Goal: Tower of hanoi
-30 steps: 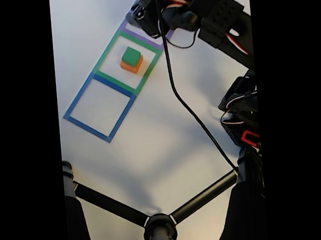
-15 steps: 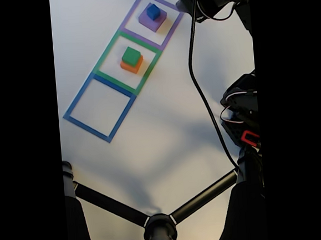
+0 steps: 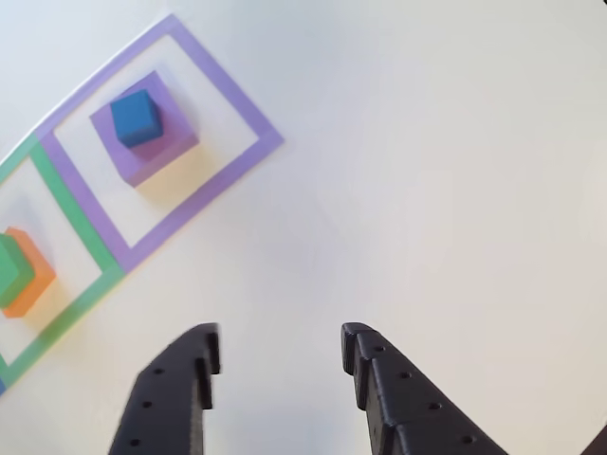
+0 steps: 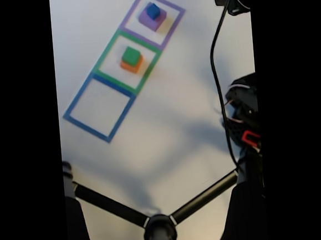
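The small blue cube (image 3: 136, 118) sits on top of the bigger purple block (image 3: 152, 137) inside the purple taped square outline (image 3: 228, 104), both turned diagonal to the frame in the other view. Next door, the green taped square (image 4: 103, 60) holds a green cube (image 4: 131, 55) stacked on an orange block (image 4: 129, 66), and the blue taped square (image 4: 73, 107) comes after that. The black two-finger gripper (image 3: 275, 343) hangs over bare white table (image 3: 446, 171), jaws spread apart, gripping nothing, well clear of the stacks. A black cable (image 4: 218, 76) drapes down in the fixed view.
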You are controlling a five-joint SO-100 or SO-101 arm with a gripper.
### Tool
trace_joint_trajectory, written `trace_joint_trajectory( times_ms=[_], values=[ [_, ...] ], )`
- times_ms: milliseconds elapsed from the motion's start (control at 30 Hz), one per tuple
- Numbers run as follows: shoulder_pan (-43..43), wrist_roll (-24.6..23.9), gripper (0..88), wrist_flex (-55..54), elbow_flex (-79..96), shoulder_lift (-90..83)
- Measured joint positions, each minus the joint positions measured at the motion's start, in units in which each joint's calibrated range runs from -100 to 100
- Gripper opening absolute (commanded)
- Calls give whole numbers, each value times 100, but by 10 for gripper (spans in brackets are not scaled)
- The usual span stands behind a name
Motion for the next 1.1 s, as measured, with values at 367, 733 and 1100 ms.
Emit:
trace_joint_trajectory(
  times_ms=[367, 733, 1100],
  values=[
    [-250, 0, 380, -4163, 3448, -420],
    [-869, 0, 360, -8030, 5133, 715],
    [-1288, 0, 348, -10789, 5211, 3001]
  ],
)
